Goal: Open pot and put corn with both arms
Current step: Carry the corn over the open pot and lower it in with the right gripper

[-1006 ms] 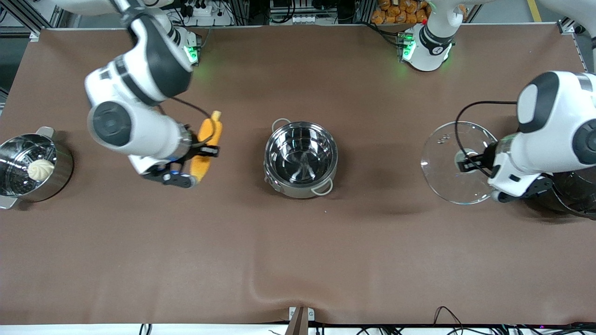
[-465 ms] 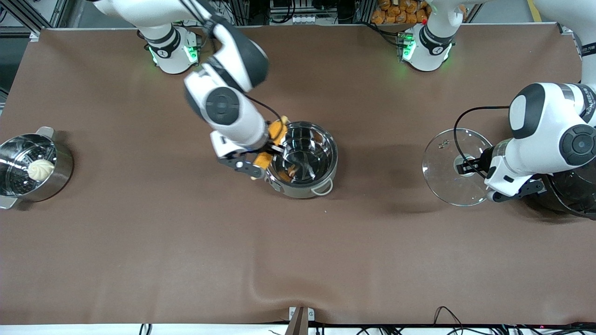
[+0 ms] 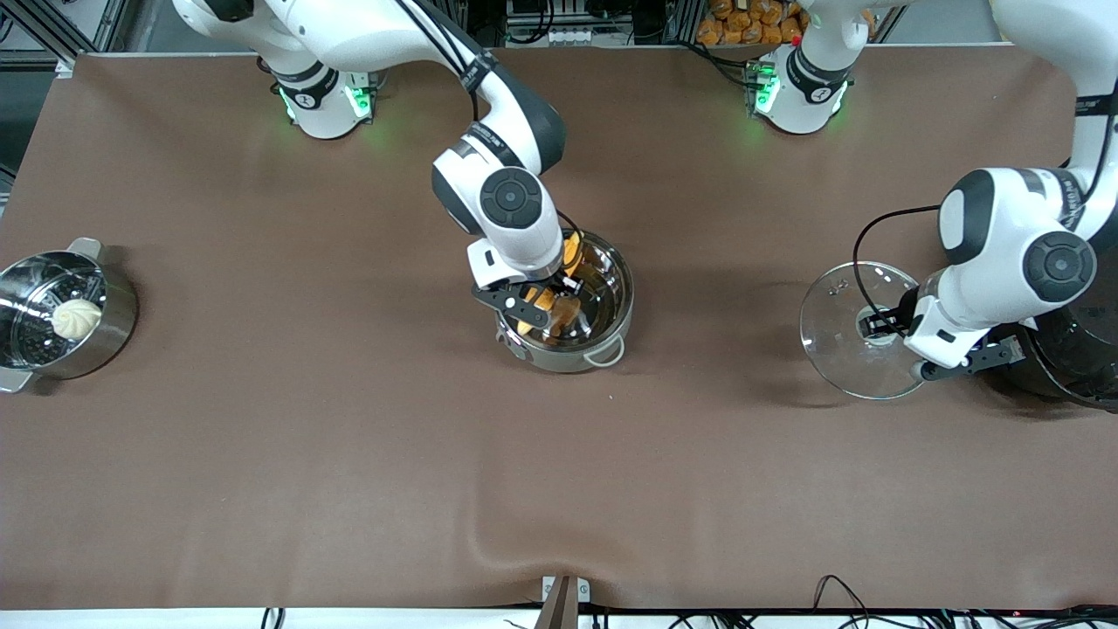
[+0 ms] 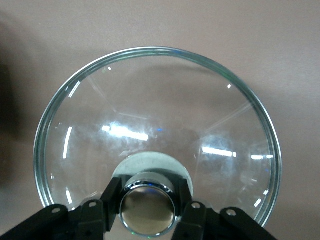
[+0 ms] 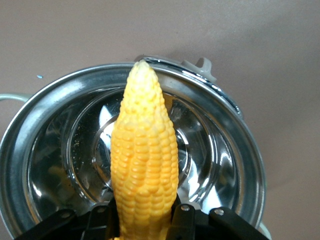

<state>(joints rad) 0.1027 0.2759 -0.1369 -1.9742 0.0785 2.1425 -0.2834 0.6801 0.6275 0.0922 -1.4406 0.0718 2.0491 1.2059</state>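
The shiny steel pot (image 3: 603,336) stands open mid-table, its bare inside showing in the right wrist view (image 5: 220,150). My right gripper (image 3: 548,304) is shut on the yellow corn (image 3: 569,253) and holds it over the pot's mouth; the corn (image 5: 144,150) lies across the opening. My left gripper (image 3: 884,321) is shut on the knob (image 4: 147,207) of the clear glass lid (image 3: 834,336), held toward the left arm's end of the table; the lid (image 4: 150,115) fills the left wrist view.
A steel steamer pot (image 3: 109,336) with a white bun (image 3: 76,318) stands at the right arm's end. A large black cooker (image 3: 1070,367) sits beside the lid at the left arm's end. The brown mat (image 3: 349,454) has a ripple near its front edge.
My right arm has swung the corn from the right arm's side to over the pot's mouth. My left gripper has shifted the lid slightly lower in the view.
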